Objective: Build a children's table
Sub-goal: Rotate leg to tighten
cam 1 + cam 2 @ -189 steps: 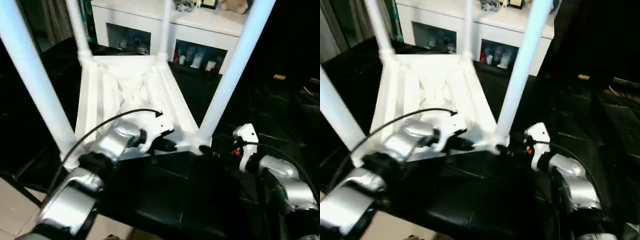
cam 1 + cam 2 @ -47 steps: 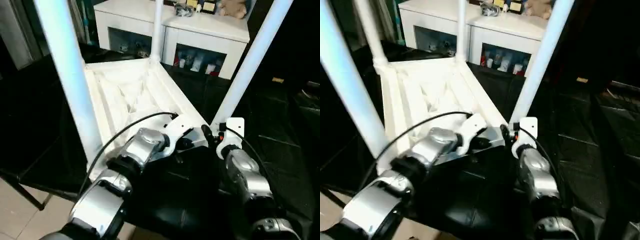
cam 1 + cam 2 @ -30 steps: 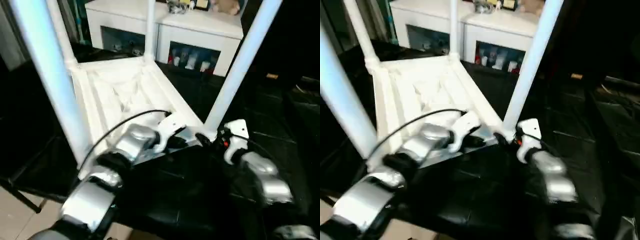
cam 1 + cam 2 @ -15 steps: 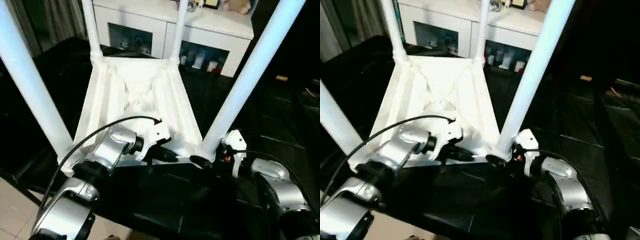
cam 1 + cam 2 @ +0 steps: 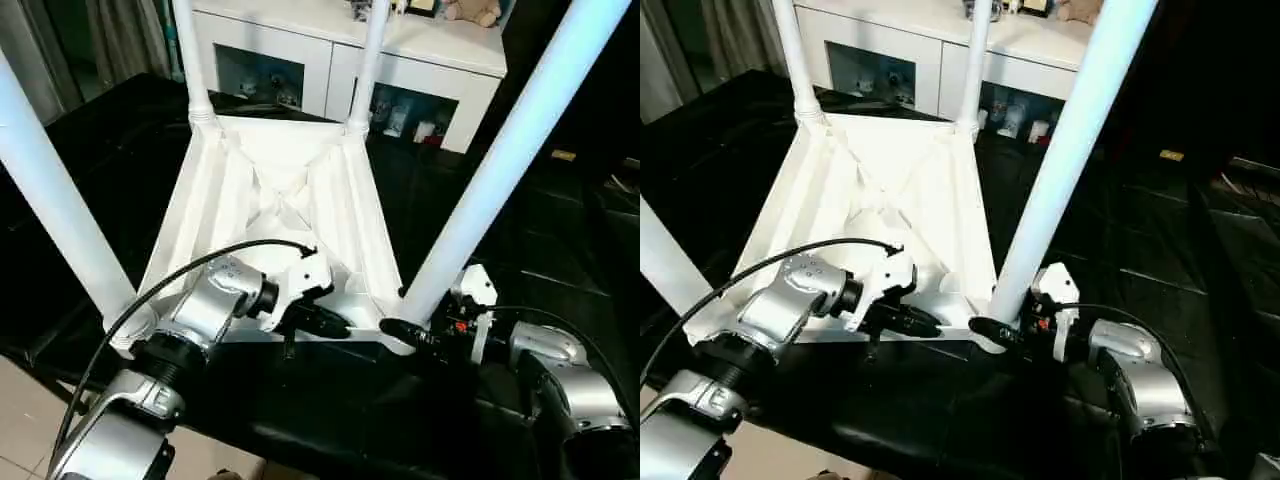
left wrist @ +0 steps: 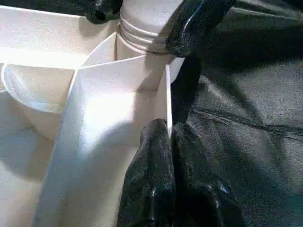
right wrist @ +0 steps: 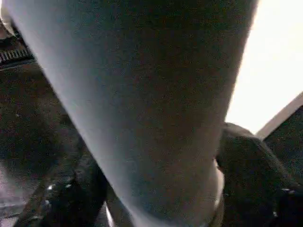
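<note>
The children's table lies upside down on a black padded surface. Its ribbed white tabletop (image 5: 280, 190) faces up, and all the legs stand in its corner sockets. My left gripper (image 5: 335, 325) is shut on the thin rim wall (image 6: 166, 94) at the tabletop's near edge, and the wall runs in between its fingers (image 6: 151, 179). My right gripper (image 5: 400, 330) is at the foot of the near right leg (image 5: 500, 170), with one black finger (image 7: 251, 179) against each side of the leg (image 7: 142, 94).
The black padded surface (image 5: 350, 420) carries the table and has a near edge towards me. A white cabinet (image 5: 440, 50) with small items stands behind. Pale floor tiles (image 5: 20, 440) show at the lower left. A black cable (image 5: 200, 265) loops over my left forearm.
The table has shifted. My right gripper's fingers have drawn in around the foot of the near right leg. My left gripper keeps its hold on the rim.
</note>
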Controlling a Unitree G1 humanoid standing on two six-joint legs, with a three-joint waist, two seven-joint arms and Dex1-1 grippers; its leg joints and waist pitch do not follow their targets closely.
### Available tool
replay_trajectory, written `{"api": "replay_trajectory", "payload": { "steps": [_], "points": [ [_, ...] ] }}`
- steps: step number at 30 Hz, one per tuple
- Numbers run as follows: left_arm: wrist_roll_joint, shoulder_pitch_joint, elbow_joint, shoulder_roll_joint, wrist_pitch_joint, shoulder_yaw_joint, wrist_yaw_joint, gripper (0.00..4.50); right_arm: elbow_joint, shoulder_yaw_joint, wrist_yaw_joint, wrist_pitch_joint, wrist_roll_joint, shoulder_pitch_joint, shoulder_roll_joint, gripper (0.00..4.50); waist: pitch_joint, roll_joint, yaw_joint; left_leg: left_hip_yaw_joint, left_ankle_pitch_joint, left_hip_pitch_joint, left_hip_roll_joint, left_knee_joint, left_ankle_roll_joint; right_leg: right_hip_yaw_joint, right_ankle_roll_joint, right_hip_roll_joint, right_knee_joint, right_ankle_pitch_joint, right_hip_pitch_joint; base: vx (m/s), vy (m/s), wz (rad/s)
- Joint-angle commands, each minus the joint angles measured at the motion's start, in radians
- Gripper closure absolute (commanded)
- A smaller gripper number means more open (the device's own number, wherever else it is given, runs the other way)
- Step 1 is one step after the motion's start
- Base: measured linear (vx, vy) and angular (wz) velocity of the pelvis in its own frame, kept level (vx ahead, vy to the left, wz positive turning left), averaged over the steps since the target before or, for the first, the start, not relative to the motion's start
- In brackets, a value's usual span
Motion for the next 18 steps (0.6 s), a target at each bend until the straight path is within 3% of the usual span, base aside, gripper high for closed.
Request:
{"api": "replay_trajectory", "payload": {
  "steps": [1, 6, 13, 16, 18],
  "points": [
    [-0.037, 0.028, -0.008, -0.016, 0.015, -0.032, -0.037, 4.5, -0.022, -0.007, 0.002, 0.003, -0.001, 0.008, -0.016, 1.39, -0.049, -0.006, 0.0, -0.006, -0.247, 0.02, 0.024, -0.065, 0.063, 0.014, -0.236, -0.031, -0.058, -0.113, 0.036, 0.0, 0.0, 0.0],
    [-0.034, 0.03, -0.012, -0.015, 0.019, -0.034, -0.037, 4.5, -0.023, -0.006, 0.001, 0.005, -0.002, 0.008, -0.013, 1.75, -0.05, -0.007, 0.0, -0.006, -0.241, 0.021, 0.023, -0.064, 0.062, 0.014, -0.235, -0.031, -0.057, -0.118, 0.037, 0.0, 0.0, 0.0],
    [-0.021, 0.027, 0.006, -0.023, 0.043, -0.021, 0.012, 4.5, 0.001, -0.027, -0.066, 0.011, -0.007, 0.008, 0.015, 1.83, -0.051, -0.007, 0.0, -0.005, -0.222, 0.021, 0.021, -0.061, 0.068, 0.013, -0.24, -0.03, -0.054, -0.093, 0.038, 0.0, 0.0, 0.0],
    [-0.009, 0.019, 0.032, -0.044, 0.048, -0.01, 0.071, 4.5, 0.033, -0.047, -0.148, -0.001, -0.022, 0.003, 0.048, 1.83, -0.049, -0.008, -0.005, -0.006, -0.251, 0.02, 0.021, -0.064, 0.051, 0.014, -0.231, -0.031, -0.059, -0.148, 0.035, 0.0, 0.0, 0.0],
    [0.008, 0.001, 0.077, -0.085, 0.057, 0.008, 0.169, 4.5, 0.078, -0.064, -0.265, -0.027, -0.052, -0.003, 0.095, 1.83, -0.046, -0.008, -0.011, -0.007, -0.303, 0.021, 0.02, -0.068, 0.026, 0.014, -0.208, -0.033, -0.069, -0.24, 0.03, 0.0, 0.0, 0.0]
  ]
}}
